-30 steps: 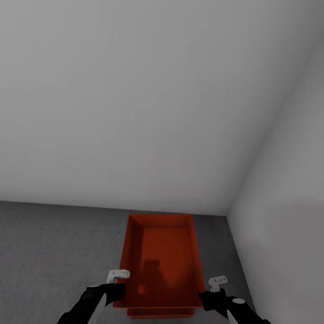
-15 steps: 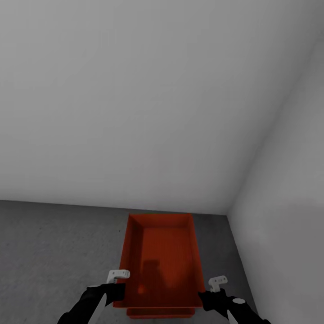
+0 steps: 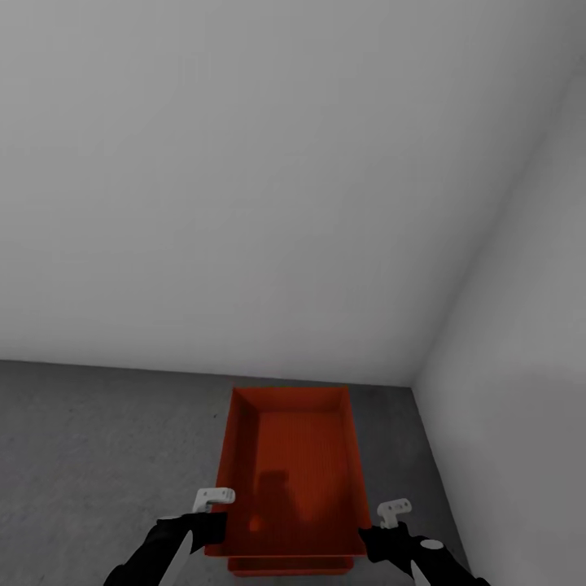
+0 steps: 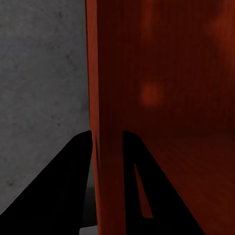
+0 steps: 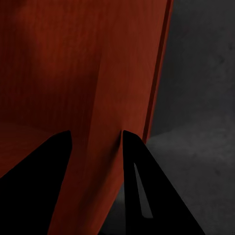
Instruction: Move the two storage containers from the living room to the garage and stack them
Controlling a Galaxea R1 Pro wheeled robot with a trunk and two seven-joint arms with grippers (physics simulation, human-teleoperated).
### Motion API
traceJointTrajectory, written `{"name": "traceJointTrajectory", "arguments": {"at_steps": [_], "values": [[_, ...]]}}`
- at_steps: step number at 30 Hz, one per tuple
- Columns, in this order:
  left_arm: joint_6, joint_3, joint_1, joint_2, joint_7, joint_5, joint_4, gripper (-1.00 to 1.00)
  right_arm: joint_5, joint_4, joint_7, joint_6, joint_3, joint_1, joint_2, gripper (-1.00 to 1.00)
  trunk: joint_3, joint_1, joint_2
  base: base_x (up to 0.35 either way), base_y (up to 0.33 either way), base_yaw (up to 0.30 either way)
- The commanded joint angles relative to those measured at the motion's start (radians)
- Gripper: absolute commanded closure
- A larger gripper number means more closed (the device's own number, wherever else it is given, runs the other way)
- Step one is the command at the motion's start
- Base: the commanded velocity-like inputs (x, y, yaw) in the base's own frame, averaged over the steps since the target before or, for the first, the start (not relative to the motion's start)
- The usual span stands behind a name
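Head view: high up, facing forward and down into a white-walled corner, grey floor (image 3: 89, 456) below, well back from it. Left wrist view: very near, sighting along the left claw (image 4: 106, 147) astride one wall of the orange container (image 3: 289, 472) (likewise the right claw (image 5: 95, 147)). All three share container and floor.

This is a bare utility room of the garage kind, seen at one of its corners. Two plain white walls (image 3: 244, 163) with no trim, fittings or furniture meet over a dark grey, mottled concrete floor (image 3: 89, 456), whose rough speckled surface also shows close up in both wrist views. An orange-red open-top storage container (image 3: 293, 456) sits low near that corner, a second one just showing beneath it.
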Motion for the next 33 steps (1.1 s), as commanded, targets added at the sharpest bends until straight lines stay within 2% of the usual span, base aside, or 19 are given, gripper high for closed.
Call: {"name": "traceJointTrajectory", "arguments": {"at_steps": [1,10,22,26,27,29,33], "values": [[-0.064,-0.002,0.000,-0.015,0.005,0.004,-0.003,1.00,0.011,0.002,0.004,0.007,-0.010,0.000,0.026,1.00,-0.004,0.004,-0.008,0.000,0.000,0.000],[-0.064,-0.001,0.000,-0.014,0.005,0.007,-0.004,1.00,0.011,0.002,0.004,0.007,-0.010,0.000,0.026,1.00,-0.032,0.038,-0.071,-0.005,0.000,0.000],[-0.064,-0.001,0.000,-0.014,0.005,0.007,-0.004,1.00,0.011,0.002,0.004,0.007,-0.010,0.000,0.026,1.00,-0.070,0.084,-0.155,-0.100,0.000,0.000],[-0.064,-0.001,0.000,-0.014,0.005,0.007,-0.004,1.00,0.011,0.002,0.004,0.007,-0.010,0.000,0.026,1.00,-0.070,0.084,-0.155,-0.003,0.000,0.000],[0.004,0.000,0.000,-0.005,-0.003,0.005,-0.007,1.00,-0.002,0.002,-0.003,0.007,0.001,0.000,0.006,1.00,-0.070,0.084,-0.155,0.000,0.000,0.000],[0.005,0.000,0.000,-0.009,0.006,0.005,-0.007,1.00,-0.014,0.002,-0.011,0.007,0.010,0.000,0.012,1.00,-0.070,0.084,-0.155,0.000,0.000,0.000],[0.005,-0.030,0.000,0.013,0.018,0.058,-0.007,1.00,-0.044,0.002,-0.033,0.007,0.050,0.000,0.019,1.00,-0.070,0.084,-0.155,0.000,0.000,0.000]]}}
